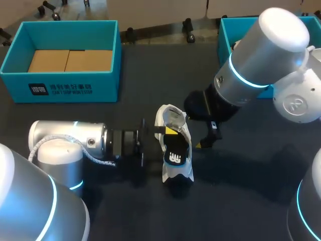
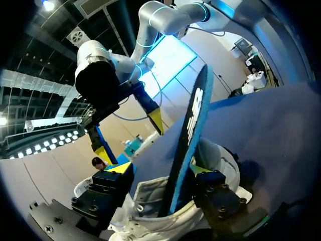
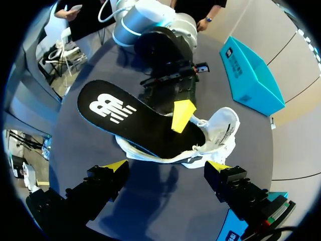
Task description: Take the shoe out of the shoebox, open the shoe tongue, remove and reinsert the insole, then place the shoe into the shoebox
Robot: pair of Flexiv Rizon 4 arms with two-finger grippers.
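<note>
Two steps looked done. The shoe (image 1: 173, 173) was out of the shoebox (image 1: 108, 88) and lay near the middle of the table (image 1: 241, 201), well apart from that box at the far left. Its tongue seemed pulled open toward the far end. The insole (image 1: 176, 148) was only part way. Its front was tucked inside the shoe, while its heel end, with the logo, stuck up and out toward the near side. The pictures did not show whether it was coming out or going back in. By my judgement, what remained was to seat the insole flat and put the shoe into the box.

The shoe's long axis ran far to near, slightly tilted. The toe probably pointed far and the heel near, though the open tongue hid much of that end.

The left gripper (image 2: 158, 169) straddled the shoe's opening from the left, with the insole rising through it. It was not clamped there. The right gripper (image 3: 167, 166) hung just right of the shoe, its jaws wide apart with nothing between them.
</note>
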